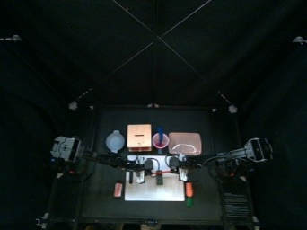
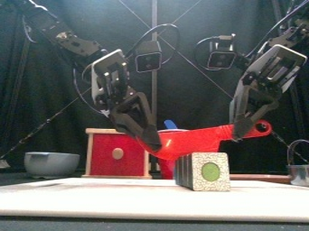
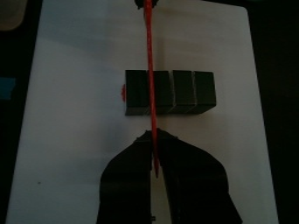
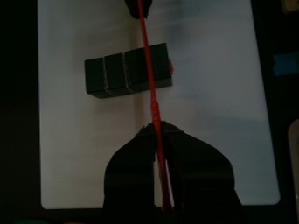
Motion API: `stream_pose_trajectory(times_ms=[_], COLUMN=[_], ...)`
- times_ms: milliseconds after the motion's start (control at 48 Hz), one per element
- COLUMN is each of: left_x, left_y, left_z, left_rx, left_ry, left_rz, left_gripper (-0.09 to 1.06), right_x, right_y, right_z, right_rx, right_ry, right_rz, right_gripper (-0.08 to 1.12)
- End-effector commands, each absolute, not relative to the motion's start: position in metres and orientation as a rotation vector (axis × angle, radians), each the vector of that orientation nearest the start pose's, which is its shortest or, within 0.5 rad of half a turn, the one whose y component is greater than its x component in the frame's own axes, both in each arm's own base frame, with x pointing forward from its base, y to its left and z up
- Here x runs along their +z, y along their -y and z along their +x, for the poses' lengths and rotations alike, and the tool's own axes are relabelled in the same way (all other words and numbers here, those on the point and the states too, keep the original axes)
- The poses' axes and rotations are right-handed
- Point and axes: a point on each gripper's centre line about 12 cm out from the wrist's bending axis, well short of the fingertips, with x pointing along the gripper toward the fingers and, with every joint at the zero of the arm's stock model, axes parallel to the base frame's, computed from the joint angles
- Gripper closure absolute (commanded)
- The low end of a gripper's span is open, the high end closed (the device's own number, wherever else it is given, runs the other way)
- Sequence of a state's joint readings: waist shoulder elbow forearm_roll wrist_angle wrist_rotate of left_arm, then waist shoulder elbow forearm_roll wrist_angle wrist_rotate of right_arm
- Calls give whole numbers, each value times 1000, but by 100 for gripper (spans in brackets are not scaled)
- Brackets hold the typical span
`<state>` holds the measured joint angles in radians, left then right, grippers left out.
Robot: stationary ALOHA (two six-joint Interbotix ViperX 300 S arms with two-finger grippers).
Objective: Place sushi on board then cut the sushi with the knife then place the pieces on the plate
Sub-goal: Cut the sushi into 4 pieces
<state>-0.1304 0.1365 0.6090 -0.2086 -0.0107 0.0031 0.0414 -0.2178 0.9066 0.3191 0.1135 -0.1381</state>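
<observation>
Sushi roll [image 2: 205,171] is sat on the white board [image 2: 108,191], roughly mid-board, and the board itself is found at 6 o'clock on the table, some way in from the front edge. The red knife [image 2: 205,137] is held at both ends: the left gripper [image 2: 147,135] is clamped on the blade's tip end and the right gripper [image 2: 250,122] is clenched around the handle end. The blade is hung about level just above the roll, and no contact can be made out. In the wrist views the blade is lined up over the seam next to one end block, so the first cut looks about to be made. What could go wrong: if one arm gets lowered faster than the other, the blade is tilted and the roll could be shoved sideways instead of split. If the seam is missed, the blocks just get pressed on and nothing comes apart, or the knife could be twisted out of one grip. The roll isn't pinned by anything either, so sliding is a real risk. Room-wise, plenty of bare board is left all round the roll, so a freed piece shouldn't be lost over an edge. The pink tray [image 1: 184,141] is parked at about 1 o'clock, with the red cup [image 1: 162,141], the wooden box [image 1: 140,137] and the bowl [image 1: 114,140] strung out toward 11 o'clock. All of these are close behind the board, so the carry path to the tray looks open.
</observation>
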Motion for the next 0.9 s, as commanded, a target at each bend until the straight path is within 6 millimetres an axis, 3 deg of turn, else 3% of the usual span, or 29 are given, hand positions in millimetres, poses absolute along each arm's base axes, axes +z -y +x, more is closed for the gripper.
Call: stream_pose_trajectory(times_ms=[21,667,896], left_x=[148,117,113], left_y=[54,52,40], left_z=[411,412,413], left_rx=[-52,-43,-28], left_ry=[-698,-768,-776], left_rz=[-150,-133,-112], left_gripper=[53,53,53], right_x=[169,133,131], right_y=[-11,-14,-13], right_z=[314,313,311], right_rx=[-15,-33,-36], right_ry=[-763,-881,-890], right_rz=[177,217,213], right_gripper=[81,81,81])
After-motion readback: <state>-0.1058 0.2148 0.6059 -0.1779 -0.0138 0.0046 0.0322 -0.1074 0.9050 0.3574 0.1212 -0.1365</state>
